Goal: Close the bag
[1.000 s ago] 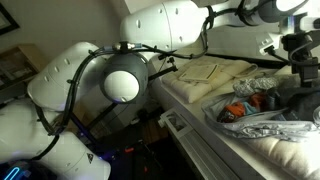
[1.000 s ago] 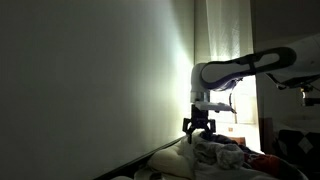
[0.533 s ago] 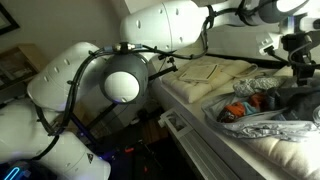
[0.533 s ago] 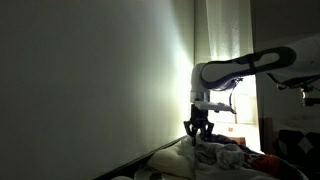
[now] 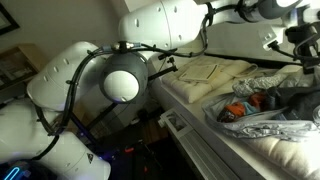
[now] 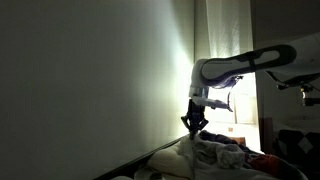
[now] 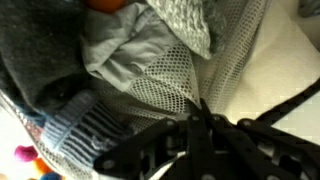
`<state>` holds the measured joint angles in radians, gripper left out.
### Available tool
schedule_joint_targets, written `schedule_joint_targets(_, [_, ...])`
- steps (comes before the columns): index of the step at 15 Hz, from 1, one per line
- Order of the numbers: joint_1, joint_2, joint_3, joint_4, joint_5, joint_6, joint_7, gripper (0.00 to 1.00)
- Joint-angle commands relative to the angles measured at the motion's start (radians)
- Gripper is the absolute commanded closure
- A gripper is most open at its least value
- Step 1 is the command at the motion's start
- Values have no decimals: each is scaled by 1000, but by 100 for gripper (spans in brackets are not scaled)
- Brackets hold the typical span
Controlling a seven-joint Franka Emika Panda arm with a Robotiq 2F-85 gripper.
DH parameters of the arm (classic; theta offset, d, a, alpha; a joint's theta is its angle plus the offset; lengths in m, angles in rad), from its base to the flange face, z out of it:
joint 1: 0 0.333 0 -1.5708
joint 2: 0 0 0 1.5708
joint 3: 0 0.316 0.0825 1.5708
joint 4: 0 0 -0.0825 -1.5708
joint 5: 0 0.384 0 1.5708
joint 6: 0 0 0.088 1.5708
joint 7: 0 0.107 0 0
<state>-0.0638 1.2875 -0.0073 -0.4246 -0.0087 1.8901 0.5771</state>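
Note:
The bag (image 7: 170,75) fills the wrist view as pale netted fabric with grey clothing (image 7: 40,60) and an orange item (image 7: 105,5) inside. My gripper (image 7: 200,108) is shut, its dark fingertips meeting on a peak of the bag's fabric that is drawn up between them. In an exterior view the bag (image 5: 265,120) lies crinkled and silvery at the lower right, and the gripper (image 5: 302,52) hangs above its far side. From the other side the gripper (image 6: 195,121) points down just over the bag (image 6: 215,152).
A folded cream cloth (image 5: 210,70) lies on the bed behind the bag. The arm's white base and joints (image 5: 120,85) fill the foreground. The bed's edge (image 5: 190,125) runs diagonally. A bare wall (image 6: 90,80) stands to one side, with a bright window (image 6: 240,105) behind the arm.
The jaws went from wide open to shut on the bag's fabric. The gripper has risen slightly in both exterior views.

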Motion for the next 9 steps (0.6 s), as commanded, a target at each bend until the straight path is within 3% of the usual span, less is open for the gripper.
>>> schedule_joint_targets(1, [-1, -46, 7, 8, 7, 66, -1, 94])
schedule_joint_targets(9, [-1, -81, 19, 23, 14, 211, -22, 98])
